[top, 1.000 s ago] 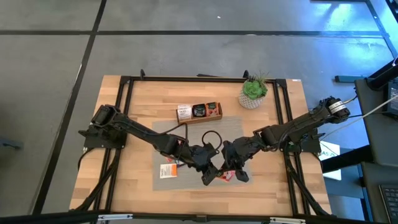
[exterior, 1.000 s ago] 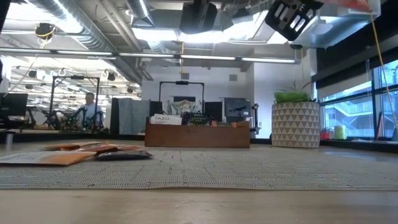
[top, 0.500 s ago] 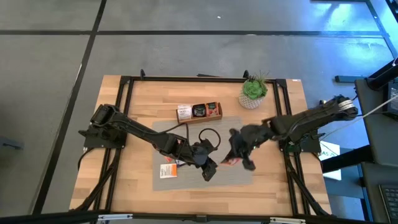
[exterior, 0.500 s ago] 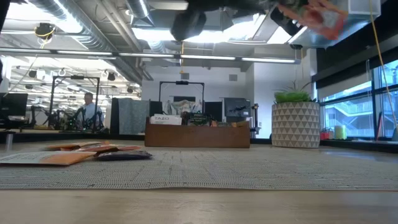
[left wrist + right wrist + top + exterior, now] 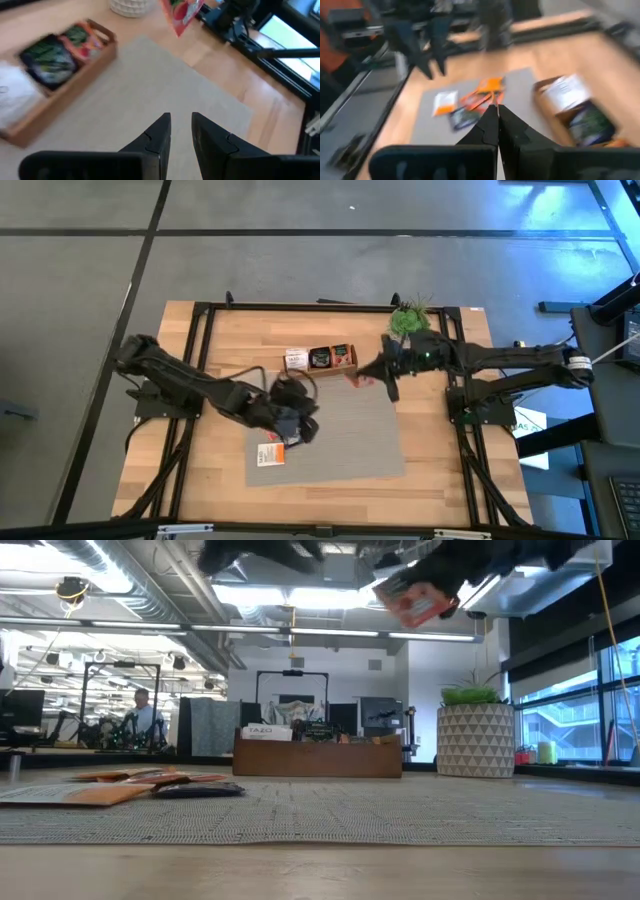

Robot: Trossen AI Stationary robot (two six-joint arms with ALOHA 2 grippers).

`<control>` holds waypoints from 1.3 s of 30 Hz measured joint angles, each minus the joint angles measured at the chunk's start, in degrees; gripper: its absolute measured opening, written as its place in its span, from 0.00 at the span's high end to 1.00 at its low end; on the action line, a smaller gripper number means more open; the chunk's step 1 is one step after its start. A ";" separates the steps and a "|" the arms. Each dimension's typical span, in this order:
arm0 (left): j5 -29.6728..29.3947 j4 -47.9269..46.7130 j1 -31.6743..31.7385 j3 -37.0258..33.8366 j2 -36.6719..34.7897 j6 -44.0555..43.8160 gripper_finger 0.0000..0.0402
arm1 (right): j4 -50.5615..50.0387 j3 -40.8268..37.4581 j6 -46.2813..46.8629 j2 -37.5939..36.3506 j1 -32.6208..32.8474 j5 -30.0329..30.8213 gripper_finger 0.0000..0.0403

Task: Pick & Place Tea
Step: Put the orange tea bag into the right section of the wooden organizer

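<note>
The right gripper, arm stretched out long, has its fingers pinched on an orange tea sachet hanging just beside the wooden tray. The left gripper, arm folded low, hovers with fingers slightly apart above the loose sachets on the grey mat.

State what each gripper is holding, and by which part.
The right gripper is shut on a red-orange tea sachet, pinching its top edge so it hangs near the wooden tray. The left gripper is open, holding nothing.
</note>
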 joint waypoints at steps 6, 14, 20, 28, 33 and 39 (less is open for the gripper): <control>1.89 10.82 3.77 -13.28 -10.32 5.24 0.82 | 13.55 -4.62 0.75 5.38 -8.66 0.46 0.99; 10.74 30.75 10.83 -28.24 -17.96 13.64 0.82 | 30.06 -6.94 1.92 20.83 -16.61 -3.41 0.99; 18.83 32.85 16.26 -31.23 -18.21 15.00 0.82 | 40.86 -6.94 2.92 31.32 -18.47 -6.01 0.99; 23.35 32.84 21.04 -31.74 -18.04 16.27 0.82 | 41.74 -6.92 -0.78 34.26 -19.50 -5.90 0.99; 25.30 32.87 22.94 -31.74 -18.04 17.56 0.81 | 41.00 -6.92 -2.97 34.26 -19.49 -3.51 0.96; 27.50 32.86 24.46 -31.74 -18.04 19.03 0.82 | 37.42 -6.92 -5.99 34.26 -19.48 -3.32 0.87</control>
